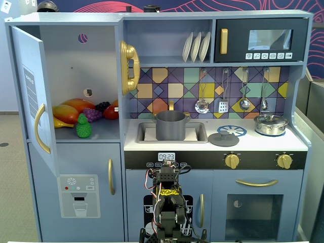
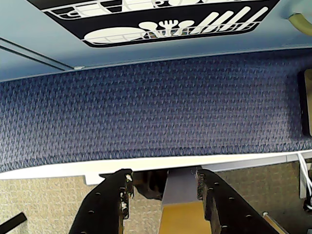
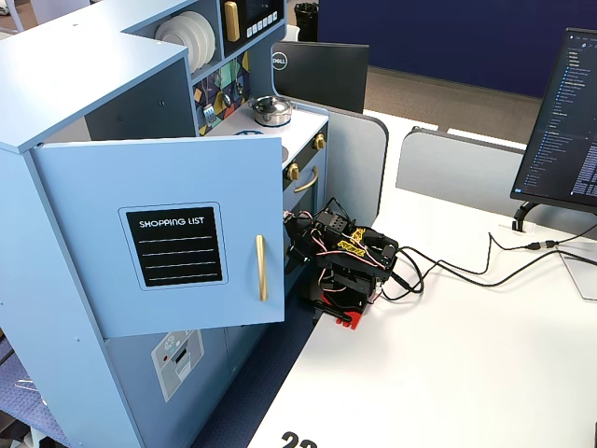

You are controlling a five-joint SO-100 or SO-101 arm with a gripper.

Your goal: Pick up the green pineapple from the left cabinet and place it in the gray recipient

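Note:
The green pineapple (image 1: 83, 126) stands on the shelf of the left cabinet (image 1: 76, 61), in front of the other fruit. The cabinet door (image 1: 30, 96) is swung open; in a fixed view the door (image 3: 159, 233) hides the inside. The gray recipient (image 1: 170, 125) sits in the sink, right of the cabinet. My arm (image 1: 167, 202) is folded low in front of the kitchen's lower doors, far below both; it also shows on the white table (image 3: 345, 266). In the wrist view my gripper (image 2: 164, 176) is open and empty, pointing down over the table edge and blue carpet.
Orange-red mangoes (image 1: 68, 112), purple grapes (image 1: 92, 114) and a red fruit (image 1: 111, 111) lie behind the pineapple. A gray lid (image 1: 223, 138) and a shiny lidded pot (image 1: 271, 124) sit on the counter. Cables (image 3: 448, 271) and a monitor (image 3: 560, 112) are on the table.

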